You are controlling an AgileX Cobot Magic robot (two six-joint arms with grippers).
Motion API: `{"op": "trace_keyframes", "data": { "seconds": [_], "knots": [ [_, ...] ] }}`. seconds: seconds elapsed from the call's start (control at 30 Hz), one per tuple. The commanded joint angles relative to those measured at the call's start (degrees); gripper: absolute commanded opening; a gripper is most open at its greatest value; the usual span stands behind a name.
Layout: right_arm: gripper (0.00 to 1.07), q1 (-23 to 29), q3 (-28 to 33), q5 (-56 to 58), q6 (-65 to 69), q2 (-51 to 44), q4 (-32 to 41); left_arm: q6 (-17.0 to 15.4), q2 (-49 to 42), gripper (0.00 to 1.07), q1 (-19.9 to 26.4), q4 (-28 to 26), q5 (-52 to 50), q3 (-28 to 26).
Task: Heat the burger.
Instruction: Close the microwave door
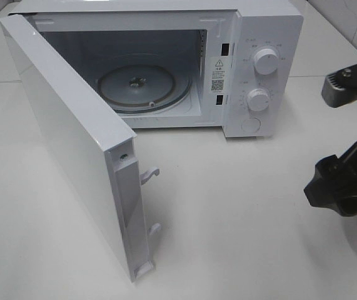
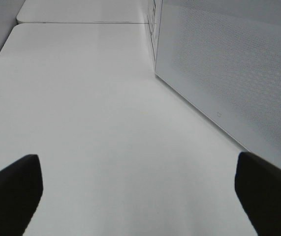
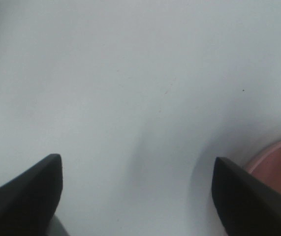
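Standing on the white tabletop (image 1: 241,219), a white microwave (image 1: 262,37) is seen from the high camera with its door (image 1: 72,137) swung fully open toward the front. Inside the cavity a round glass turntable (image 1: 144,84) is exposed, with nothing resting on it. Two white knobs (image 1: 266,60) are set one above the other on the control panel, beside the cavity on the side away from the door hinge. Two latch hooks (image 1: 149,176) are visible on the free edge of the door.

The burger cannot be found in any of the three views, so its place cannot be told. Only a sliver of a pink plate (image 3: 278,167) is shown in the right wrist view, just beside one finger of the right claw (image 3: 138,196); a trace of the same pink is caught at the edge of the high view, well apart from the microwave on its knob side.

The right claw is seen with its two dark fingers (image 3: 29,194) spread wide above bare tabletop, nothing held between them. In the high view the black right arm (image 1: 341,181) is placed in front of the microwave, off to its knob side.

The left claw (image 2: 138,191) is likewise shown spread wide and empty, its dark fingertips (image 2: 12,189) apart over the tabletop, with the perforated outer face of the microwave door near it.
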Motion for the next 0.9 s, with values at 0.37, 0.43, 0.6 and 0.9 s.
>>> {"op": "trace_keyframes", "data": {
  "seconds": [0.37, 0.43, 0.6, 0.9],
  "knots": [
    [0.77, -0.06, -0.06, 13.64, -4.53, -24.81, 3.27, -0.46, -0.74, 0.98, 0.06, -0.17, 0.0, 0.06],
    [0.77, -0.06, -0.06, 16.1, -3.38, -31.74, 3.27, -0.46, -0.74, 0.98, 0.06, -0.17, 0.0, 0.06],
    [0.77, -0.06, -0.06, 19.6, -1.43, -38.1, 2.92, -0.46, -0.74, 0.98, 0.06, -0.17, 0.0, 0.06],
    [0.77, -5.73, 2.23, 19.48, 0.52, -48.87, 0.69, -0.46, -0.74, 0.98, 0.06, -0.17, 0.0, 0.06]
  ]
}}
